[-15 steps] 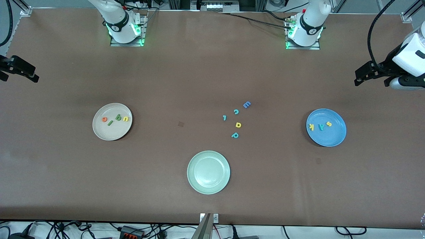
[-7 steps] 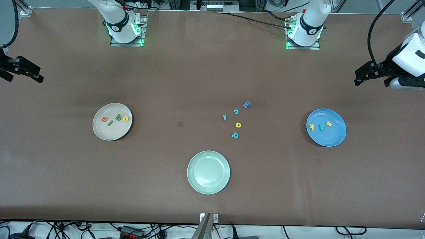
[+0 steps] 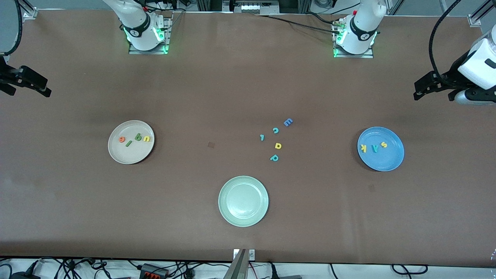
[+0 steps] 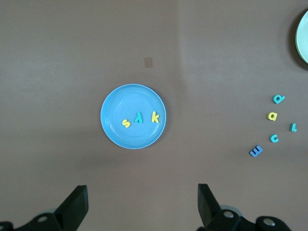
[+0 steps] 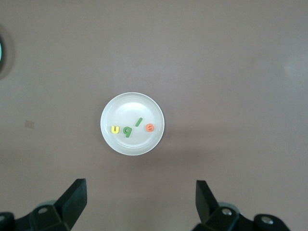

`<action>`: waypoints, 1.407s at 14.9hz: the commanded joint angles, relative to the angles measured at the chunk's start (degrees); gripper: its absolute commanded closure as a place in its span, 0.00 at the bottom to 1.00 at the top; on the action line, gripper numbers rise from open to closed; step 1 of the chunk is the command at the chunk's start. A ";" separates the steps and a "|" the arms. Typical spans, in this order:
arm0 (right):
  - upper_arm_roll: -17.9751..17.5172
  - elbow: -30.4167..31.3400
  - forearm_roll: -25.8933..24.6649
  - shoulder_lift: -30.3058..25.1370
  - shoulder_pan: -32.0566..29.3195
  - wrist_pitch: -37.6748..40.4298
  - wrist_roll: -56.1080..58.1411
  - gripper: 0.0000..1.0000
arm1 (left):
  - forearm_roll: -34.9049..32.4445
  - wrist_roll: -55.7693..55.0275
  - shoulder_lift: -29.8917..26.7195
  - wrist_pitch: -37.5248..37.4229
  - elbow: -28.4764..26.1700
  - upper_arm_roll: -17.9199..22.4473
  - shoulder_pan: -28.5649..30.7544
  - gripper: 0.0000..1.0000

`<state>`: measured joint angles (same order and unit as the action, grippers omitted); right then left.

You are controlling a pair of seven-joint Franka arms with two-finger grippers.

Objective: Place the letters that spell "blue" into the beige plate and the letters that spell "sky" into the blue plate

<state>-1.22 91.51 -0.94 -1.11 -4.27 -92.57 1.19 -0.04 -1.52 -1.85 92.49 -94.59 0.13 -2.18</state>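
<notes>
White arms on green-lit bases, black cables, and black two-fingered hands

The front camera looks down from high across the desk; each wrist camera looks straight down on one plate, which the front view shares.

Three plates total, beige plate with four letters, blue plate with three, pale green plate near five loose letters.
</notes>
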 commanded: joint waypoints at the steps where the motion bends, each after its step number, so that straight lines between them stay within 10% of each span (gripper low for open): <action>1: -0.36 1.04 -0.73 -0.91 0.23 -0.16 -0.66 0.00 | 1.36 0.55 0.62 -1.26 1.60 0.31 -0.19 0.00; 21: 1.75 1.04 -0.82 -0.29 3.48 -1.04 -1.02 0.00 | 1.36 0.29 0.53 -1.44 1.60 0.05 -0.19 0.00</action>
<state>-0.64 91.58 -0.94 -0.78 -1.99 -92.94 1.07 -0.04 -1.55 -1.85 92.29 -94.59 0.03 -2.20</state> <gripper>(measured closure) 0.000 0.000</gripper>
